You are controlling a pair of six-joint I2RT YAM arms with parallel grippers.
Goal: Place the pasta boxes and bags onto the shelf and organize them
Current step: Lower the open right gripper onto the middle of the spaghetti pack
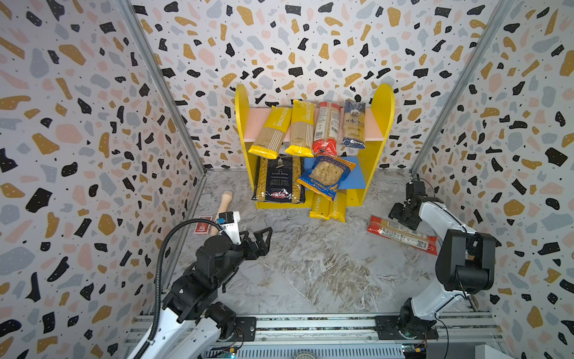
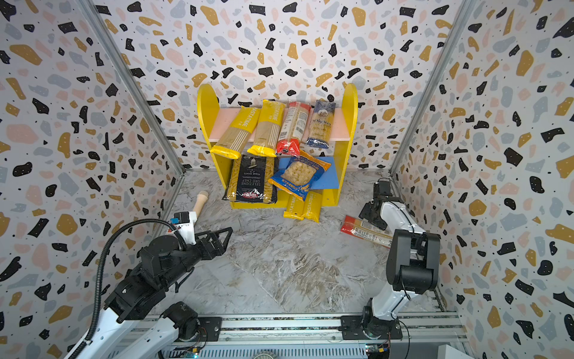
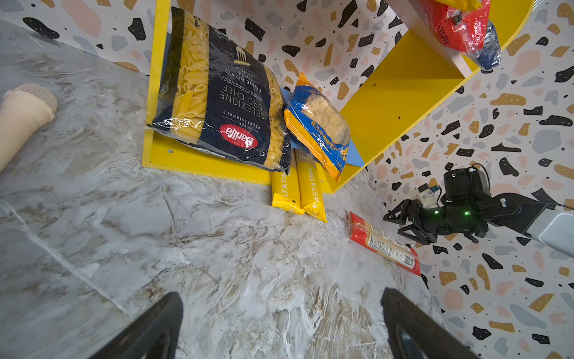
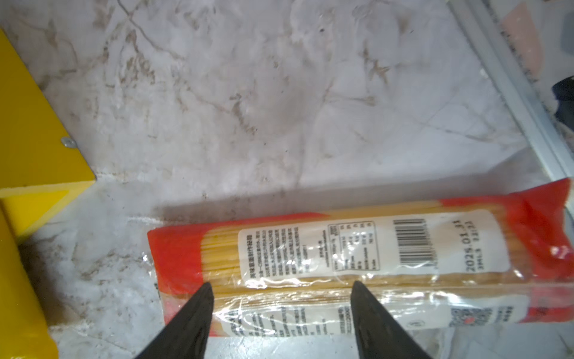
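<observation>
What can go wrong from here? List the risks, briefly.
1. The right gripper hangs open over the red-ended spaghetti pack, its fingers spread along the pack's length, not across; closing so may slip off.
2. The two yellow packs on the table lie side by side; lifting one could drag the other.
3. The four packs on the pink upper board overhang its front; a bump may knock them down.

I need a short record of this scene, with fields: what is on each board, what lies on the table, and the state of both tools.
Upper board: four long packs
Lower board: Barilla bag, blue-orange bag
Table: two yellow packs, red-ended spaghetti
Left tool: open, empty
Right tool: open, over red-ended spaghetti
</observation>
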